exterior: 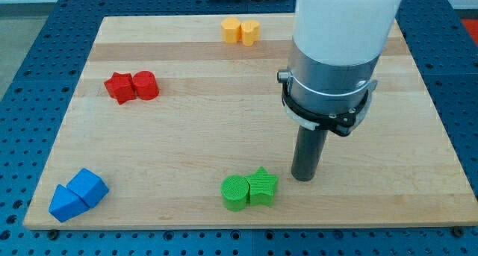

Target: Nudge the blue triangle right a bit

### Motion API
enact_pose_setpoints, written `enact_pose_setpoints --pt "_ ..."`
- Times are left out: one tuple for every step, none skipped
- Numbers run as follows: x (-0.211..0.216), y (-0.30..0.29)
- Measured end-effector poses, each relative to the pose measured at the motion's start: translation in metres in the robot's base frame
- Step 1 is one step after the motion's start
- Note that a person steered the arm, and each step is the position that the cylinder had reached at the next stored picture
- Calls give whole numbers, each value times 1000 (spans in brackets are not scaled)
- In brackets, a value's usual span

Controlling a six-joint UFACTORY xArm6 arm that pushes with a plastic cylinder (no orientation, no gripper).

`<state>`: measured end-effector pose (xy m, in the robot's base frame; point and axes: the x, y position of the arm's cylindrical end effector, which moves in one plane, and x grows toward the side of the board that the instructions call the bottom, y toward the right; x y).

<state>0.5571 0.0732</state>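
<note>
Standing with my tip (302, 178) just right of the green star (262, 186), nothing gripped, far from the blue triangle (65, 203) at bottom-left, I judge the approach pending: reach its left side, push rightward.

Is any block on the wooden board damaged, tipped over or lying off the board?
Nothing stands out. The yellow pair, red pair, green pair and two blue blocks all sit intact on the wooden board. My tip rests just right of the green pair.
</note>
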Motion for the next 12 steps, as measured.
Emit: enact_pose_setpoints --pt "-11 -4" --pt "-52 -38" --pt "-73 -78" --pt "-73 -117" --pt "-73 -160" --pt "-73 -208" --pt "-73 -255" --pt "-73 -307" --pt "-70 -363" --pt "-68 -378" --pt "-56 -378" --pt "-18 -377"
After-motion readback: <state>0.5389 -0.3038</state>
